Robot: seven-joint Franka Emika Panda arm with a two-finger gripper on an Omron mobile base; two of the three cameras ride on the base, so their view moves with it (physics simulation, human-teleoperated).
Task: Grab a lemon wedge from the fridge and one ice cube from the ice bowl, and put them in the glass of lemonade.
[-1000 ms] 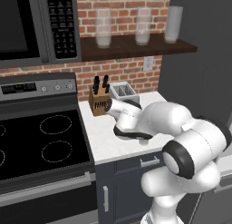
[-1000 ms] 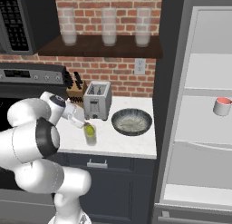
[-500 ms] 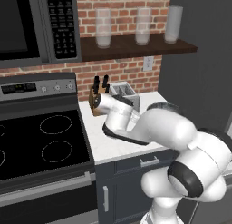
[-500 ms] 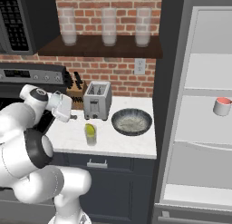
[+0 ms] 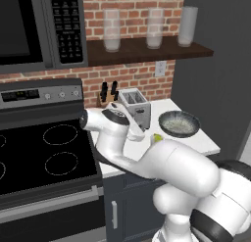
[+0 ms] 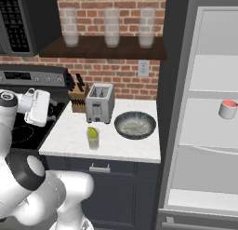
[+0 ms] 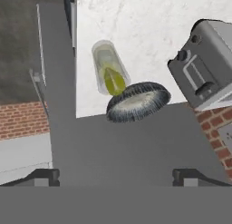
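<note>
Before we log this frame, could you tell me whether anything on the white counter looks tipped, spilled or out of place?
Nothing stands out: the short clear glass of lemonade, wide dark ice bowl and silver toaster all sit upright, with no spill.

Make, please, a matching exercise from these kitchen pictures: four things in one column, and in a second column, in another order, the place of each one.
Things:
1. glass of lemonade
2. ice bowl
3. toaster
4. red-topped white cup

Places:
A. on a white shelf inside the open fridge
B. near the front edge of the counter, in front of the toaster
C. at the back of the counter, beside the knife block
D. on the counter, between the toaster and the fridge

Right pairs: 1-B, 2-D, 3-C, 4-A
</note>
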